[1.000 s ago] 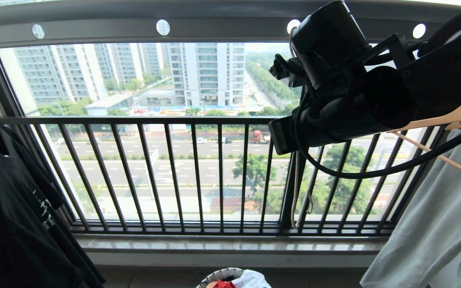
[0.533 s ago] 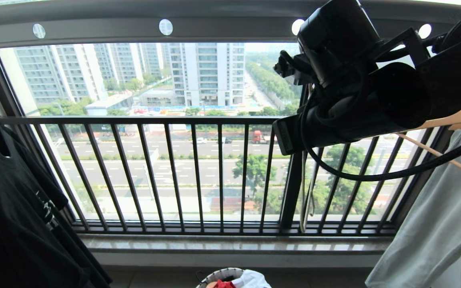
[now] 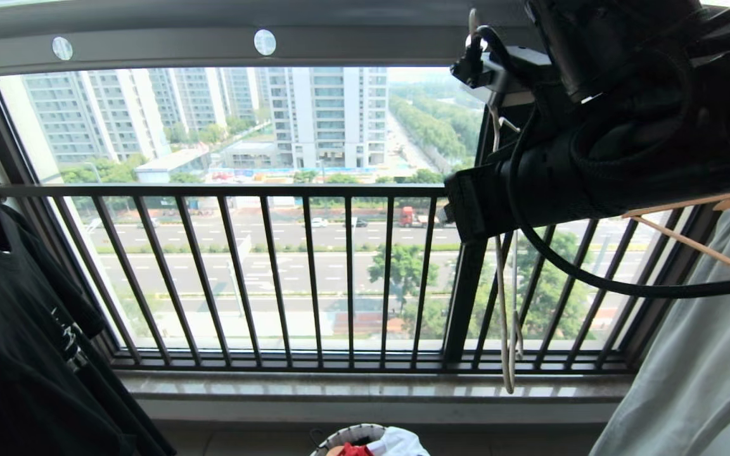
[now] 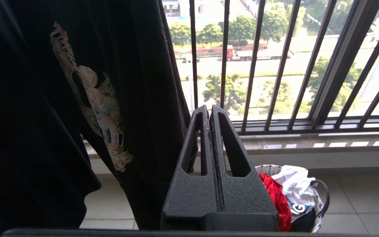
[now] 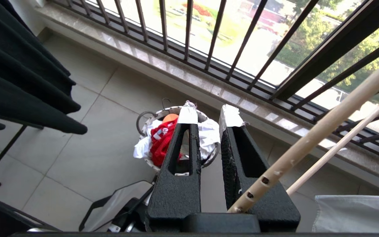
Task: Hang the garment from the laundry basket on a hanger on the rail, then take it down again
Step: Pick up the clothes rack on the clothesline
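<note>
Garment (image 5: 160, 142): I see it bright red with white lettering, crumpled in the laundry basket (image 5: 143, 119) on the floor, among white cloth.
Left gripper (image 4: 210, 113): fingers pressed together, holding nothing.
Right gripper (image 5: 208, 116): small gap between its fingers, nothing between them.

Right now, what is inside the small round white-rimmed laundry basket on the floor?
The white-rimmed laundry basket holds the bright red T-shirt bunched among white cloth, with something orange near the rim. Anything beneath that pile is covered.
</note>
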Robot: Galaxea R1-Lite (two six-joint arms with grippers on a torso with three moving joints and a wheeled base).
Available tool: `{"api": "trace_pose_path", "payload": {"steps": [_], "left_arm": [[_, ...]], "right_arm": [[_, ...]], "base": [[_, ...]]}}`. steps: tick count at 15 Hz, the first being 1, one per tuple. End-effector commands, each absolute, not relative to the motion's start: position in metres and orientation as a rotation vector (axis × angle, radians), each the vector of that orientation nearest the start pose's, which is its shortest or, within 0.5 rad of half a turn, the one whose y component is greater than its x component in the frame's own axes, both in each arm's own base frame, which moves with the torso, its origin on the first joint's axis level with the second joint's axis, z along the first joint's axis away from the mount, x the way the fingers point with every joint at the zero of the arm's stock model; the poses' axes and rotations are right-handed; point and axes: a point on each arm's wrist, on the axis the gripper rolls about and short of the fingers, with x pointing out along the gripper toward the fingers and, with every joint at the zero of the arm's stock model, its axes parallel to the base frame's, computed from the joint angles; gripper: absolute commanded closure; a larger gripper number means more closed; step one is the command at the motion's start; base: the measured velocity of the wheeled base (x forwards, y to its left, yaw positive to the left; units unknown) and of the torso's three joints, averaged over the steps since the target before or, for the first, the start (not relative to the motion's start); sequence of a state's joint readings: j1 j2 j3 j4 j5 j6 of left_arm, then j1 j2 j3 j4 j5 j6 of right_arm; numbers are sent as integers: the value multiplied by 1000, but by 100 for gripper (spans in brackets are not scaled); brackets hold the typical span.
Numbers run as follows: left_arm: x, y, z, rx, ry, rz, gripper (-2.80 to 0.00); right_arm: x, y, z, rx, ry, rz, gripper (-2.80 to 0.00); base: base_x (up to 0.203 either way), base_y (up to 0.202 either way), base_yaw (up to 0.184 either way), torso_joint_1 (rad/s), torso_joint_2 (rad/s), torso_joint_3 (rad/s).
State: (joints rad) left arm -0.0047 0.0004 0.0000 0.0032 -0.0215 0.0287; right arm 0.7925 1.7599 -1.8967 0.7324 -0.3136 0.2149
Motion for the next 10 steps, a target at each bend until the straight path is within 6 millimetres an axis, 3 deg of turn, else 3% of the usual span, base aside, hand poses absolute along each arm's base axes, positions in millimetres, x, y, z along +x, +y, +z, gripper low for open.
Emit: {"api": "trace_pose_path", "payload": {"steps": [1, 6, 10], "left_arm": [[-23, 0, 75, 29, 3, -26, 0], [-23, 0, 75, 29, 3, -26, 0], [-23, 0, 75, 29, 4, -26, 0]], "right_arm": [[204, 206, 347, -96, 528, 432, 0], [186, 202, 360, -82, 490, 475, 0], [165, 186, 374, -45, 450, 515, 0]], "base": [[0, 0, 0, 0, 0, 0], [0, 0, 0, 0, 0, 0], [0, 0, 0, 0, 0, 0]]}}
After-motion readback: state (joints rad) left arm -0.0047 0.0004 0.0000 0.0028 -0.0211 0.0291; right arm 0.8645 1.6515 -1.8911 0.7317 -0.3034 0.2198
